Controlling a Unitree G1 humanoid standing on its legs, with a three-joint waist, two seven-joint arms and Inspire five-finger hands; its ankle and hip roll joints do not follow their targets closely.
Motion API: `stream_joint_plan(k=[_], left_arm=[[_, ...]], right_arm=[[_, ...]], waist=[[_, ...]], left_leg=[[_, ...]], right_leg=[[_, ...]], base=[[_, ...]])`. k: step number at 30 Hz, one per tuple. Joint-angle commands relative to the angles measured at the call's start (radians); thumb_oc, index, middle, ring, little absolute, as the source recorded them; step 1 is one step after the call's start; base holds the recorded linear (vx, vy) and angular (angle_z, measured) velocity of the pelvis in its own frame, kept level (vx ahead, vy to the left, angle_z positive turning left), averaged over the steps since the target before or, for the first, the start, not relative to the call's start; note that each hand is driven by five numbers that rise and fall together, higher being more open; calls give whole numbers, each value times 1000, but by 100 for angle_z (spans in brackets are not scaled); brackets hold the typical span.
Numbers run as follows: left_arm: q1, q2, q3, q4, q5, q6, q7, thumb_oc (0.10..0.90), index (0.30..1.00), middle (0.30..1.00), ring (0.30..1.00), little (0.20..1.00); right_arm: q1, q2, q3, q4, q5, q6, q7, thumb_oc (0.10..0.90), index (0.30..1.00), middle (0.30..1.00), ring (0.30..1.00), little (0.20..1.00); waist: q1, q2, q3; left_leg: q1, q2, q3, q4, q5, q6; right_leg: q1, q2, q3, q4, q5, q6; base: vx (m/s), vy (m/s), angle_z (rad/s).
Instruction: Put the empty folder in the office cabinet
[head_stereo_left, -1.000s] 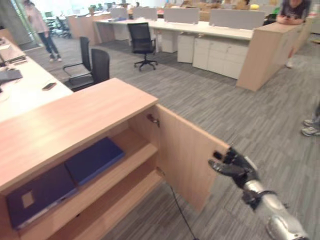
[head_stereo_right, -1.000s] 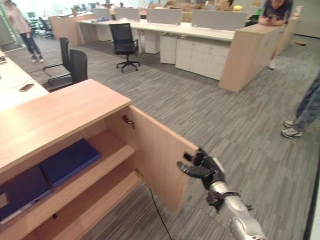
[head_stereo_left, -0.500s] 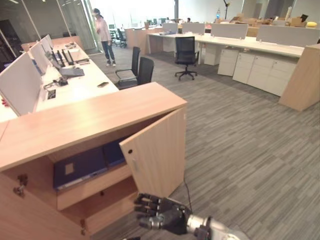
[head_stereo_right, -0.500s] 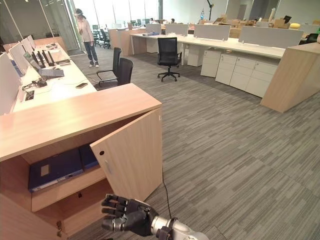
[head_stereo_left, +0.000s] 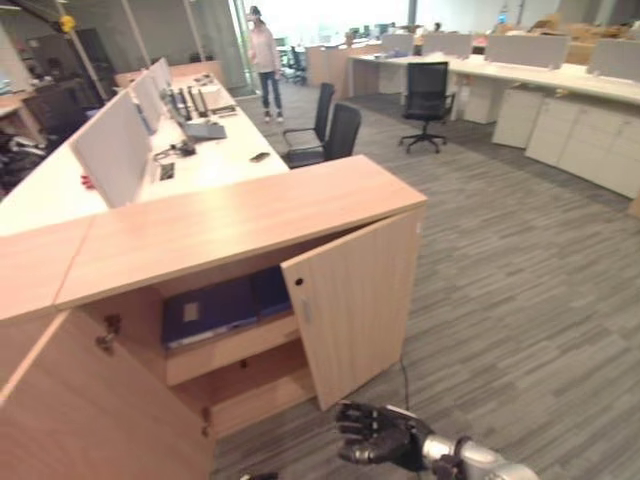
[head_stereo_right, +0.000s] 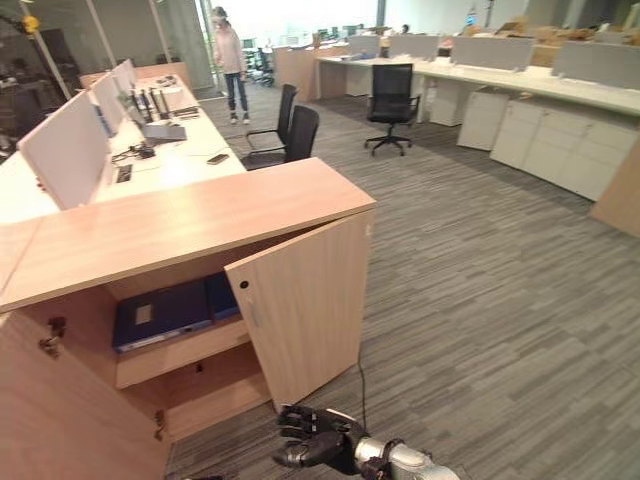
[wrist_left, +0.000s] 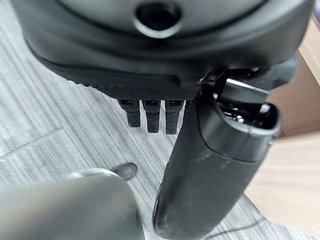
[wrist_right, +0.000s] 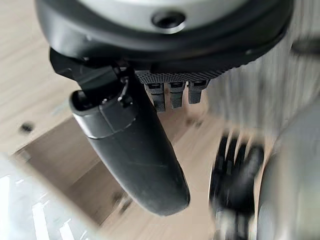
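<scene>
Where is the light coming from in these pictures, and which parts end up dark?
Left eye view: daylight glares white from the windows behind the standing person, while the cabinet shades its own inside, so the blue folders look dim. Right wrist view: the right hand is a dark bulk against pale wood.

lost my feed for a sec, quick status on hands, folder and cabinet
Right hand open, low in front of the cabinet door, holding nothing. Left hand open, empty. Blue folders lie on the upper shelf. Right door half closed; left door open.
</scene>
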Motion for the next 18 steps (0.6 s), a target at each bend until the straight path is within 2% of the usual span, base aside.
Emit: stream_joint_plan(k=[1, 2, 3, 4, 5, 7, 8, 9, 10, 11, 12, 14, 15, 16, 18], left_arm=[[-53, 13, -14, 38, -21, -11, -4, 800, 900, 900, 900, 900], [-53, 13, -14, 38, -21, -11, -4, 800, 900, 900, 900, 900], [-69, 13, -19, 38, -42, -14, 3, 800, 900, 900, 900, 900], [-74, 10, -24, 40, -57, -16, 5, 800, 900, 900, 900, 900], [-87, 14, -16, 48, -89, -16, 12, 800, 900, 900, 900, 900], [-88, 14, -16, 48, -90, -16, 12, 800, 900, 900, 900, 900], [-101, 9, -10, 45, -139, -15, 18, 800, 900, 900, 900, 900], [-105, 9, -5, 39, -165, -18, 17, 800, 900, 900, 900, 900], [-105, 9, -5, 39, -165, -18, 17, 800, 900, 900, 900, 900], [-97, 10, 0, 27, -183, -17, 22, 800, 900, 900, 900, 900], [-76, 5, 5, -8, -225, -26, 22, 800, 900, 900, 900, 900], [-75, 3, 13, -16, -252, -25, 20, 800, 900, 900, 900, 900], [-76, 2, 22, -17, -273, -26, 19, 800, 900, 900, 900, 900], [-79, 2, 41, -18, -299, -28, 23, 800, 900, 900, 900, 900], [-71, -2, 69, -14, -321, -24, 17, 800, 900, 900, 900, 900]], right_arm=[[-87, 128, -108, 238, -198, -79, -143, 800, 900, 900, 900, 900], [-87, 128, -108, 238, -198, -79, -142, 800, 900, 900, 900, 900], [-105, 167, -169, 397, -195, -84, -188, 800, 900, 900, 900, 900], [-126, 195, -194, 502, -209, -80, -208, 800, 900, 900, 900, 900], [-165, 243, -284, 734, -252, -72, -268, 800, 900, 900, 900, 900], [-167, 244, -284, 736, -252, -73, -267, 800, 900, 900, 900, 900], [-185, 250, -357, 890, -262, -55, -301, 800, 900, 900, 900, 900], [-184, 248, -382, 943, -277, -51, -316, 800, 900, 900, 900, 900], [-185, 248, -382, 944, -277, -51, -316, 800, 900, 900, 900, 900], [-175, 247, -397, 989, -308, -51, -332, 800, 900, 900, 900, 900], [-145, 232, -416, 1028, -351, -47, -363, 800, 900, 900, 900, 900], [-137, 223, -430, 1017, -339, -54, -367, 800, 900, 900, 900, 900], [-131, 220, -436, 1007, -328, -57, -365, 800, 900, 900, 900, 900], [-128, 210, -437, 996, -320, -63, -367, 800, 900, 900, 900, 900], [-130, 201, -436, 989, -313, -66, -369, 800, 900, 900, 900, 900]], waist=[[-10, -48, 50], [-9, -48, 48], [-6, -49, 56], [-2, -50, 58], [15, -57, 56], [12, -57, 58], [26, -53, 62], [34, -53, 63], [32, -53, 64], [42, -51, 67], [65, -45, 89], [71, -44, 103], [67, -44, 115], [69, -47, 135], [63, -58, 148]], left_leg=[[9, -23, -135, -1, -58, -32], [7, -23, -134, -1, -57, -32], [-9, -22, -168, -1, -49, -37], [-17, -18, -185, -1, -46, -39], [-30, -8, -230, -1, -37, -50], [-29, -8, -232, -1, -37, -50], [-46, 14, -283, -1, -19, -70], [-52, 22, -302, 2, -13, -81], [-52, 22, -305, 2, -13, -81], [-58, 28, -336, 6, -6, -92], [-79, 42, -397, 21, 23, -119], [-95, 44, -412, 32, 35, -128], [-114, 44, -405, 47, 42, -129], [-133, 46, -358, 76, 38, -117], [-140, 75, -203, 126, 4, -85]], right_leg=[[-23, 83, 293, 48, -93, 40], [-25, 83, 294, 47, -91, 40], [-27, 97, 328, 42, -98, 41], [-29, 103, 333, 37, -101, 36], [-8, 108, 304, 5, -117, 18], [-5, 107, 302, 4, -117, 18], [11, 128, 265, -14, -131, 1], [19, 137, 245, -24, -134, -6], [21, 137, 243, -24, -134, -7], [38, 147, 204, -37, -141, -14], [66, 171, 120, -43, -158, -36], [71, 175, 90, -41, -163, -41], [72, 176, 67, -38, -166, -43], [75, 171, 42, -31, -166, -45], [71, 159, 13, -30, -164, -47]], base=[[-2, -127, 105], [-55, -146, 151], [-62, -130, 115], [-59, -319, 124], [-23, -246, 73], [-6, -205, 91], [-22, -339, 89], [-21, -340, 95], [-7, -234, 86], [-55, -365, 90], [-55, -364, 79], [-88, -224, 118], [-132, -168, 109], [-150, -124, 89], [-145, -85, 71]])
